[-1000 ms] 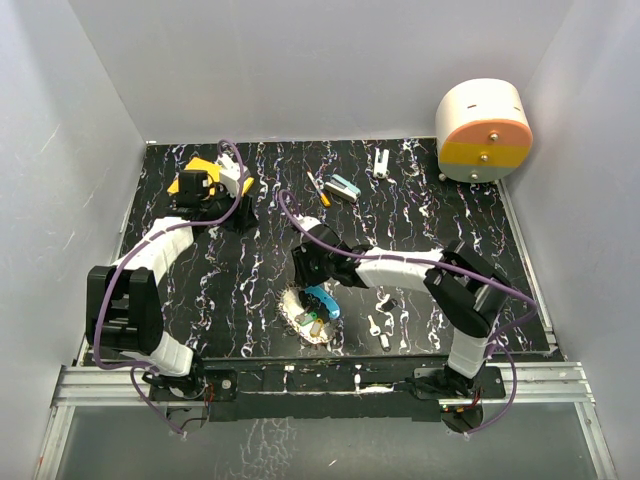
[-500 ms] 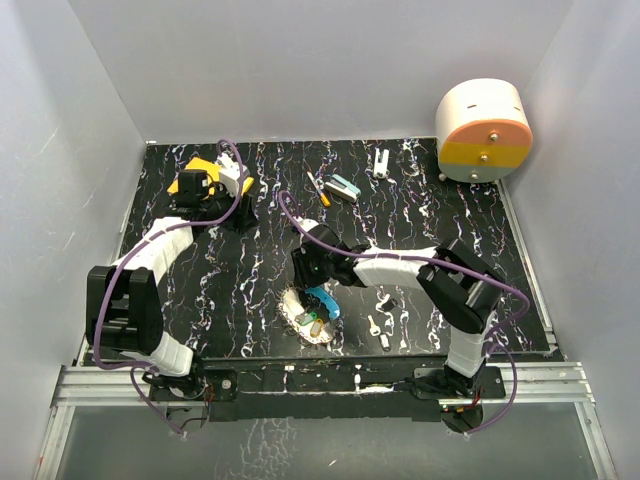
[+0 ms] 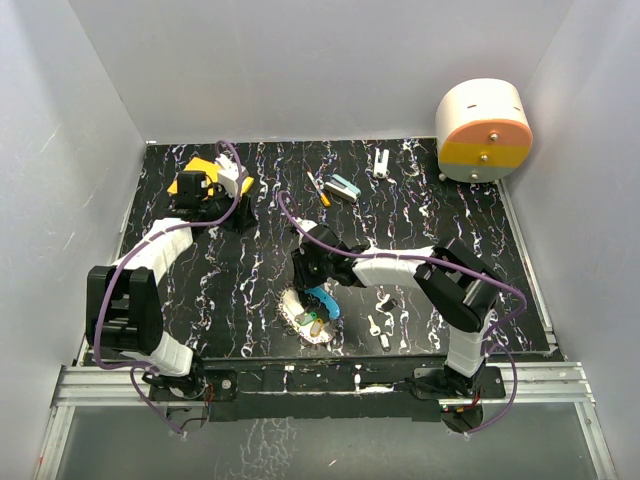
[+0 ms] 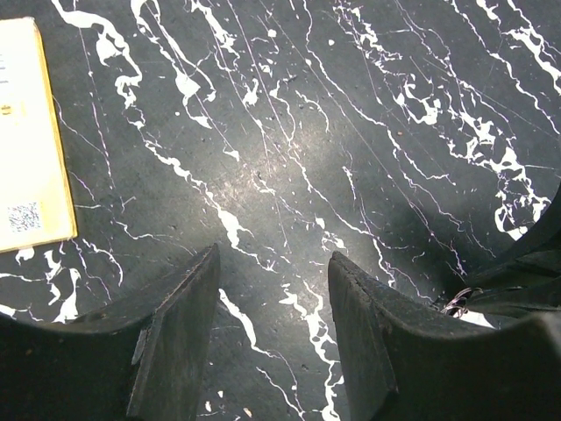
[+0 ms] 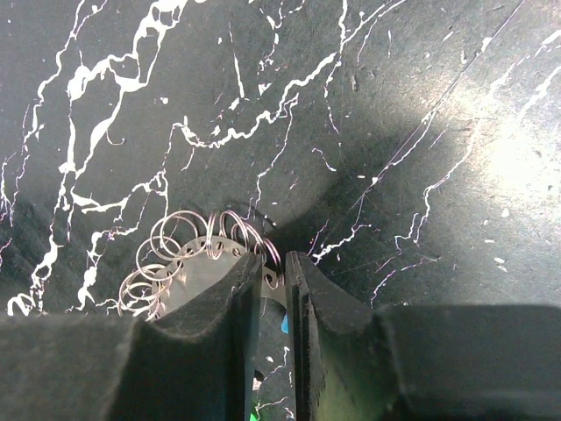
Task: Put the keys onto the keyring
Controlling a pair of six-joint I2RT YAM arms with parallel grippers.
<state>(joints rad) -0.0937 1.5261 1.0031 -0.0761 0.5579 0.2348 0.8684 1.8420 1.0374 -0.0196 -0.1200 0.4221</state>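
The keyring (image 3: 304, 312) lies near the table's front centre, a silvery loop with a blue arc (image 3: 326, 303). Green- and yellow-headed keys (image 3: 309, 324) sit inside it. Two plain silver keys (image 3: 378, 332) lie just to its right. My right gripper (image 3: 309, 291) is down over the keyring's far edge. In the right wrist view the gripper (image 5: 273, 263) has its jaws nearly together across the keyring's perforated silver rim (image 5: 195, 274), next to several small wire rings (image 5: 171, 246). My left gripper (image 3: 238, 212) is at the back left. It (image 4: 273, 256) stands open over bare table.
A white drum with an orange and yellow face (image 3: 484, 130) stands at the back right. An orange-and-white stick (image 3: 318, 188), a teal-and-white block (image 3: 343, 187) and a small white piece (image 3: 382, 162) lie at the back centre. A yellow-edged white card (image 4: 26, 140) lies left of my left gripper.
My right gripper has narrowed its jaws over the keyring's rim and shifted slightly. The left arm has not moved.
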